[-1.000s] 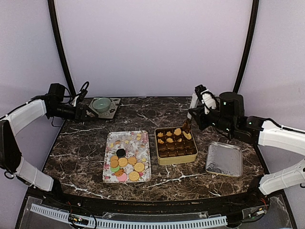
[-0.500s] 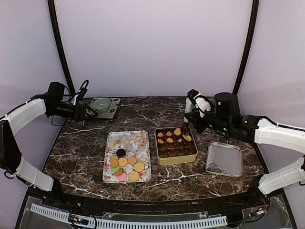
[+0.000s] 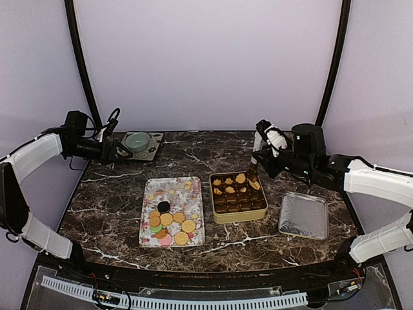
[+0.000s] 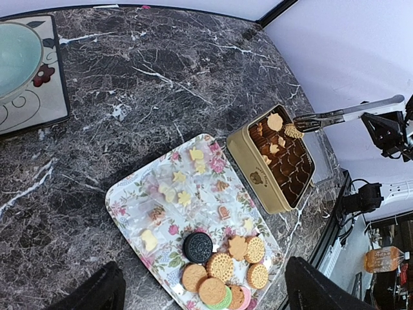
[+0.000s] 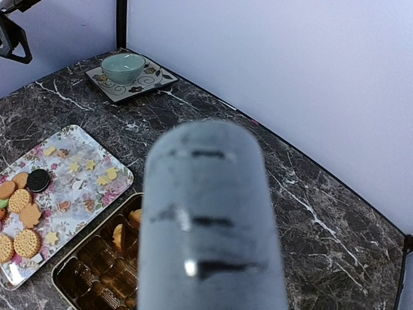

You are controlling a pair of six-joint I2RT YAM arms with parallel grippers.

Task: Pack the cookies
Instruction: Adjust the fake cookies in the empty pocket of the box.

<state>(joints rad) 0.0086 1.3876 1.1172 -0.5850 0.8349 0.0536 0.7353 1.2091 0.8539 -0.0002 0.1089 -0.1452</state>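
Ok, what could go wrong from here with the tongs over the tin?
The tongs reach a cookie at the far corner of the tin; it could land on the rim or sit tilted. The right wrist view is partly blocked by a blurred grey shape, so checking placement there is hard.

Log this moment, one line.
left gripper open, near bowl | right gripper shut on tongs | tips over tin | cookies on tray

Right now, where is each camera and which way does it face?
Top external: above, behind the bases, looking down on the marble table; left arm and right arm show.
Left wrist: far left, looking across at the flowered tray and gold tin; open fingers show.
Right wrist: far right, facing left over the tin; blurred tongs block the middle.
All share tray, tin and cookies.
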